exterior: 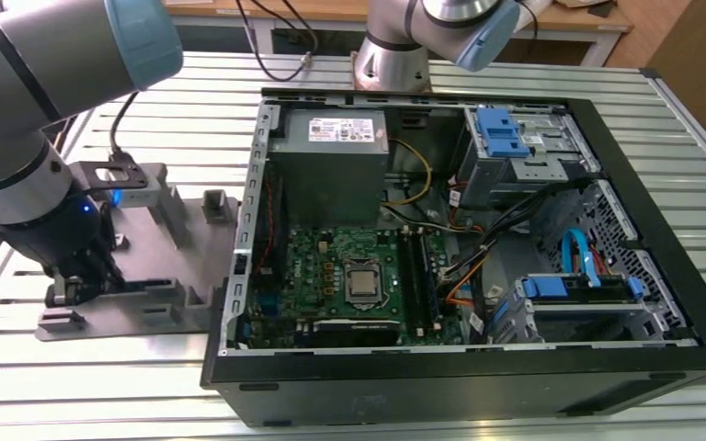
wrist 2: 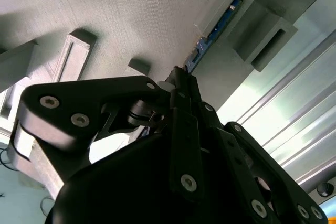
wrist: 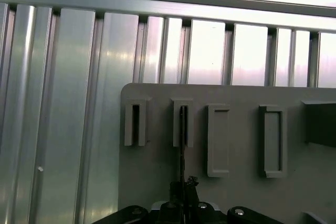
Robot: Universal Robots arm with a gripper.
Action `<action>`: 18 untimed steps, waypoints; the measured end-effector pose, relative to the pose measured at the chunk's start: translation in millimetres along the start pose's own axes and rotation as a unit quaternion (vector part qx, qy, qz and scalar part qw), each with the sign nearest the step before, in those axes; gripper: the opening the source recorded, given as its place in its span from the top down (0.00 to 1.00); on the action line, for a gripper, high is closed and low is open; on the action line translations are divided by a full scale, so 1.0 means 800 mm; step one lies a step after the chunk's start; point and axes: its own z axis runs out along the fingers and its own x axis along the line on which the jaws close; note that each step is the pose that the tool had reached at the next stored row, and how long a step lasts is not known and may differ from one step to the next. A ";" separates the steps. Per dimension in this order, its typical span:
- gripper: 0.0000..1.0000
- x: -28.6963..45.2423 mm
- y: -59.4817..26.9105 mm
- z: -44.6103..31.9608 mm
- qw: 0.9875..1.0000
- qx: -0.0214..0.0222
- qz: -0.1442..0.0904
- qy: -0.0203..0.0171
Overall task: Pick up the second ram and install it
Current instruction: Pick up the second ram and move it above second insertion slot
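Now the gripper [exterior: 69, 289] stands low at the lower part of the exterior view's left, down on a grey holder plate [exterior: 157, 276] that lies on the ribbed metal table [exterior: 108, 390]. The open computer case [exterior: 451, 390] fills the middle and the exterior view's right, just beside the plate, with the green motherboard [exterior: 316, 266] inside it.

In both wrist views the second ram [wrist 2: 212, 32] [wrist: 181, 129] stands on its edge in one of the raised slots of the holder plate [wrist 2: 131, 14] [wrist: 157, 174]. In the first wrist view it looks like a thin dark line in the second slot of the row, next to an empty one.

The gripper [wrist 2: 179, 77] [wrist: 182, 184] is around the middle of this stick. Its black fingers [wrist 2: 184, 124] are drawn almost together, and the middle of the stick goes in between them, so it seems pinched there. The stick itself is not lifted; it sits in its slot.
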 end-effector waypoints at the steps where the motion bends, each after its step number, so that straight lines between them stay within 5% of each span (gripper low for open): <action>1: 0.89 0.0000 0.000 -0.0014 1.000 0.000 0.000 0.000; 18: 0.89 -0.0010 0.001 -0.0318 1.000 0.000 0.000 -0.001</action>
